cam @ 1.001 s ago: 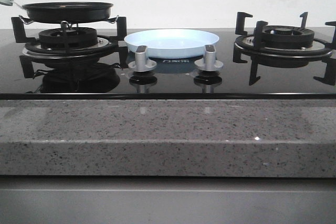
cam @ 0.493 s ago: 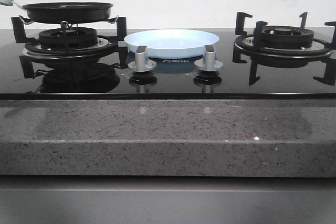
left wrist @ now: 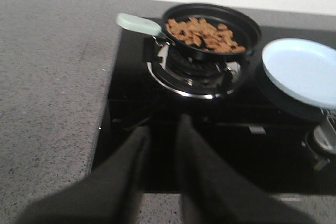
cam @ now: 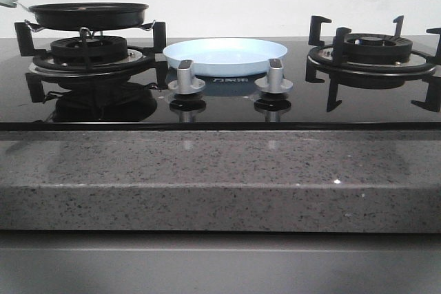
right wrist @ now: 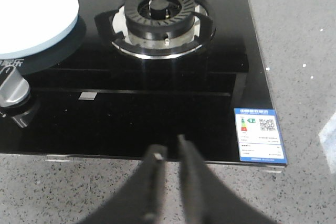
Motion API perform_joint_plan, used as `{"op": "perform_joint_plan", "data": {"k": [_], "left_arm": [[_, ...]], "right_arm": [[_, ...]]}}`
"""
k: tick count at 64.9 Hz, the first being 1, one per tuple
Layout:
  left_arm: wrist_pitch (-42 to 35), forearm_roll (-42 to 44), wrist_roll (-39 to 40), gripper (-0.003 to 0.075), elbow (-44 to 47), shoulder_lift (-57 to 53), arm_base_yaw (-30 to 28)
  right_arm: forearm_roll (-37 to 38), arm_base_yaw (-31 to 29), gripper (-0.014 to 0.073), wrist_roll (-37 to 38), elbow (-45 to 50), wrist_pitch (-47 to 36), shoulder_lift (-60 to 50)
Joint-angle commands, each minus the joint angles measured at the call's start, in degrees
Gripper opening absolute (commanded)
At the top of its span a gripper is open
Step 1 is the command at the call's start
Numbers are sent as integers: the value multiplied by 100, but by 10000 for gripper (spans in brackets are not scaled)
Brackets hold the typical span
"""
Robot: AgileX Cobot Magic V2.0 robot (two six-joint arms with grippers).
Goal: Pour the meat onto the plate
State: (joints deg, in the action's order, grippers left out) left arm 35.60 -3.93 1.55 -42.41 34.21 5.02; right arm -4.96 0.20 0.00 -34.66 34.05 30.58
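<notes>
Speckled grey stone tabletop (cam: pixel 220 177) runs along the front, with a glossy black glass hob (cam: pixel 220 105) set into it under a plain pale wall. On the hob's left burner (cam: pixel 89 53) sits a black frying pan (left wrist: pixel 212 30), its pale green handle (left wrist: pixel 137 23) pointing away from the plate. The meat (left wrist: pixel 205 34), a heap of small orange-brown bits, lies inside that pan. The plate (cam: pixel 226 55), pale blue-white, stands bare on the glass between the two burners, just behind two silver knobs (cam: pixel 187 77). The right burner (right wrist: pixel 160 17) carries nothing on its black supports. A white label (right wrist: pixel 261 134) is stuck near the hob's front right corner.

The left pincer (left wrist: pixel 161 132) hangs over the hob's front edge, well short of the pan, its dark fingers nearly closed with only a thin gap, gripping nothing. The right pincer (right wrist: pixel 169 153) hovers at the hob's front edge over the stone, likewise narrow and unloaded.
</notes>
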Motion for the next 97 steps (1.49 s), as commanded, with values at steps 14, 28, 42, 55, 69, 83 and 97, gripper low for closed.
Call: {"op": "perform_joint_plan", "data": {"k": [14, 28, 42, 55, 69, 83, 97], "left_arm": [[-387, 340, -19, 485, -202, 135, 680], [-387, 330, -19, 419, -202, 135, 680], [-387, 330, -19, 370, -202, 135, 680], [-387, 319, -19, 329, -202, 135, 680], [-387, 319, -19, 310, -202, 135, 680], [-387, 319, -19, 310, -202, 135, 680], [-398, 319, -19, 310, -202, 135, 680]], "right_arm": [[-382, 41, 505, -93, -538, 158, 300], [-980, 529, 505, -727, -1588, 1023, 1246], [-1119, 863, 454, -931, -2536, 1191, 2624], [-1126, 1348, 405, -1050, -3477, 1310, 3965], [-1156, 1375, 374, -1050, -4656, 1379, 5339], [-1156, 1362, 371, -1050, -5830, 1598, 6527], [-1007, 1362, 371, -1050, -6854, 1749, 7398]]}}
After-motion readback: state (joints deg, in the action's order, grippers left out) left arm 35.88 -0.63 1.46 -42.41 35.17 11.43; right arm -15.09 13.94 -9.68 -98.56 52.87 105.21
